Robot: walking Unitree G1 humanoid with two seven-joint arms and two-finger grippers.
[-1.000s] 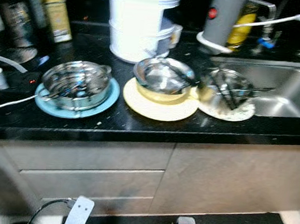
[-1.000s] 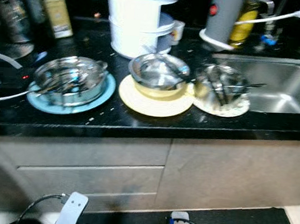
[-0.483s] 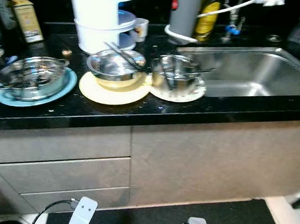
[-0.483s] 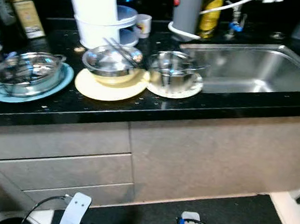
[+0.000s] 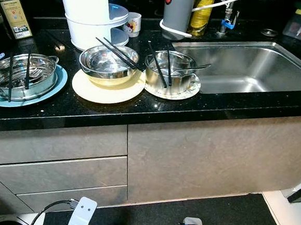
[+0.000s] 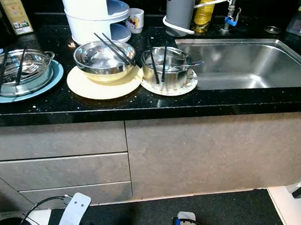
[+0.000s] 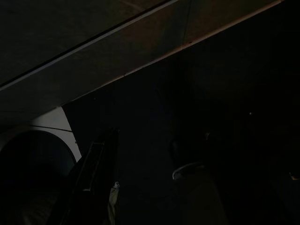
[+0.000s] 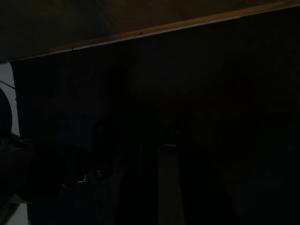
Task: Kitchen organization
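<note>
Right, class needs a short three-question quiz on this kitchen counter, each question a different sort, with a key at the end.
1. True or false: the middle steel bowl sits on a yellow plate.
2. What lies across the steel pot on the blue plate? A) a ladle B) black chopsticks C) a lid
3. Fill in: to the right of the dishes, set into the black counter, is a steel ____.

Key:
1. True.
2. B: black chopsticks rest over the pot.
3. Sink. It looks empty.
</note>
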